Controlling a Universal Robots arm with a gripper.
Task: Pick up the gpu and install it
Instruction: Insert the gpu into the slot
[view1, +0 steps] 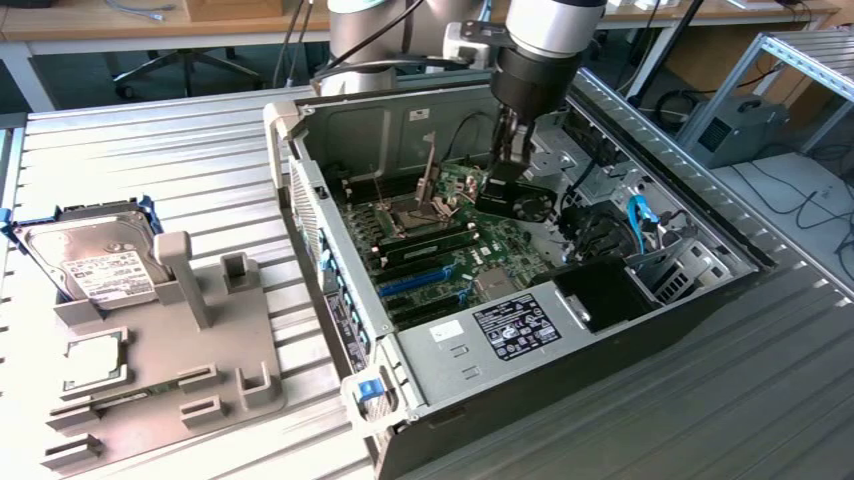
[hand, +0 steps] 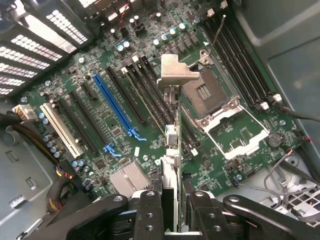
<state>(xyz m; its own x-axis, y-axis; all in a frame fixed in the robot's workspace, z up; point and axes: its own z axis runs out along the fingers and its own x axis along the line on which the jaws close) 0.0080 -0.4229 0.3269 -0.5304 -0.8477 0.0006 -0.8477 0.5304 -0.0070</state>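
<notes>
The gpu (hand: 172, 150) is gripped edge-on between the clenched fingers (hand: 150, 215) of the gripper (hand: 175, 220) over the motherboard (hand: 100, 150) inside the open computer case (view1: 310, 200), seemingly so that its connector edge faces the slots.

The open black-and-silver metal computer case (view1: 304, 190) lies on its side on the ribbed grey metal counter (view1: 160, 150). Inside the case, the green motherboard (view1: 454, 245) covers the floor. The boxy silver power supply with a black label (view1: 514, 330) sits at the case end nearest the exterior camera.

The black gripper (hand: 172, 200) hangs inside the case over the motherboard, clamped on the thin flat gpu (hand: 171, 165). The gpu hangs on edge in the air, in the exterior view to the right of the long black slots (hand: 145, 92) and the square metal processor socket (hand: 212, 97).

Outside the case, to the exterior view's left, a grey plastic holder (view1: 187, 330) carries the silver hard drive with a white label (view1: 87, 260) and the small square silver processor chip (view1: 96, 362).
</notes>
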